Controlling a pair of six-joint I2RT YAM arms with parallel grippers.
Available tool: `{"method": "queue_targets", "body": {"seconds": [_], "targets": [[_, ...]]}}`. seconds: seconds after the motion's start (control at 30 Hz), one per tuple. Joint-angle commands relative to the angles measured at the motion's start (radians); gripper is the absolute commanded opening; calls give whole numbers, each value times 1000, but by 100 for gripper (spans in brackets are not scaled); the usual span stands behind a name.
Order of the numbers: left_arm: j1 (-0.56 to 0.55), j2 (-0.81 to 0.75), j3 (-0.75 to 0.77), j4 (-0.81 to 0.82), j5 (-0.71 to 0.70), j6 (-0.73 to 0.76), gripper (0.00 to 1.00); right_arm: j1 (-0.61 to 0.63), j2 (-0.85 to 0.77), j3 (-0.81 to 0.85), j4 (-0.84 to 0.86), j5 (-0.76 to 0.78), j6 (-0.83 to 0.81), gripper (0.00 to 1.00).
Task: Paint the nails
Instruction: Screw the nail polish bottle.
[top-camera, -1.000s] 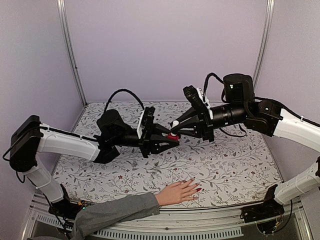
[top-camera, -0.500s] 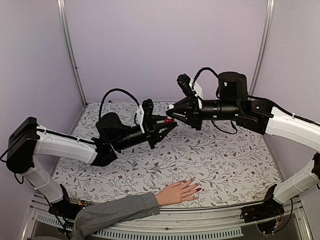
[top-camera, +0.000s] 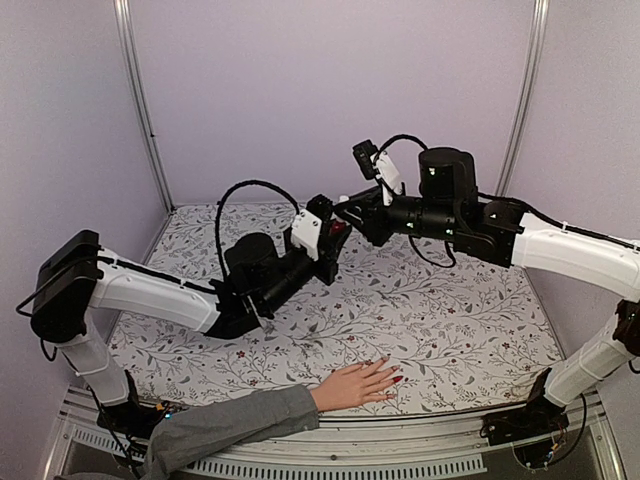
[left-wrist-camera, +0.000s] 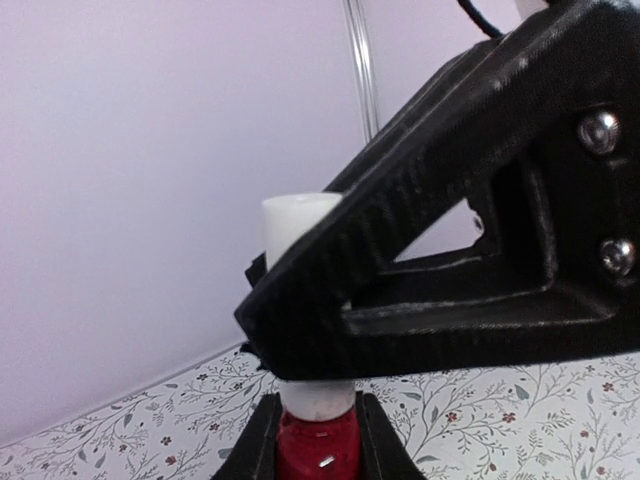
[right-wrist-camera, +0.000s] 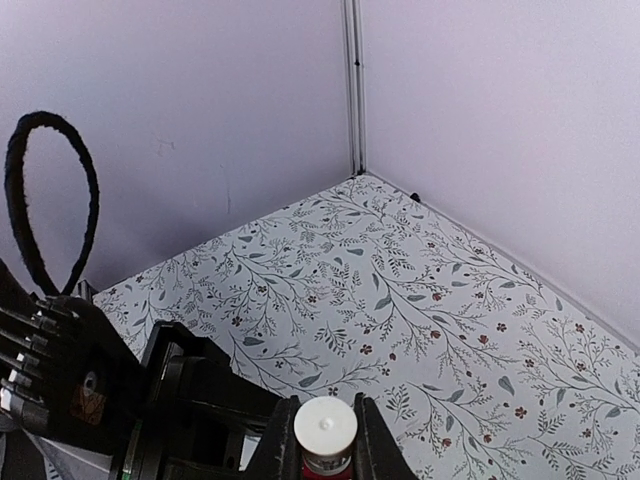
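Observation:
A pale hand (top-camera: 357, 384) with a grey sleeve lies palm down at the table's near edge; its nails (top-camera: 397, 379) look red at the fingertips. High above the table's middle, my left gripper (top-camera: 335, 237) is shut on the red body of a small polish bottle (left-wrist-camera: 317, 448). My right gripper (top-camera: 342, 210) is shut on the bottle's white cap (right-wrist-camera: 325, 431). In the left wrist view the right gripper's black finger (left-wrist-camera: 420, 270) crosses in front of the cap (left-wrist-camera: 292, 225). Both grippers are far from the hand.
The floral tabletop (top-camera: 440, 320) lies below, walled by lilac panels with metal corner posts (top-camera: 140, 100). The left arm's black cable (top-camera: 240, 195) loops above it. The grey sleeve (top-camera: 225, 425) lies along the near edge.
Both grippers have shifted toward the back with the bottle held between them. The left wrist has turned. The hand has not moved.

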Motion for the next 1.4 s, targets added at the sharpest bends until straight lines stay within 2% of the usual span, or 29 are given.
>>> {"method": "queue_targets", "body": {"seconds": [0.0,0.1,0.33,0.47,0.53,0.63,0.83,0.97,1.1,1.37], "targets": [[-9,1,60,55,-84,43,0,51,23,-9,-60,-82,66,0],[-5,-21,24,71,-28,29,0,50,4,-16,-57,-77,64,6],[23,-104,-75,74,166,-40,0,34,-63,-49,-44,-82,19,36],[44,-149,-116,54,282,-73,0,29,-123,-88,-23,-140,-37,53],[67,-171,-132,42,413,-111,0,26,-153,-105,-24,-190,-80,61],[99,-193,-146,36,604,-143,0,20,-190,-122,-38,-283,-134,66],[135,-194,-144,67,967,-214,0,19,-217,-93,-120,-426,-257,66],[137,-162,-103,56,1126,-257,0,18,-208,-54,-149,-511,-309,60],[136,-129,-81,90,1196,-303,0,19,-186,-29,-151,-586,-324,54],[137,-96,-63,140,1231,-348,0,20,-145,6,-171,-672,-332,41]]}}
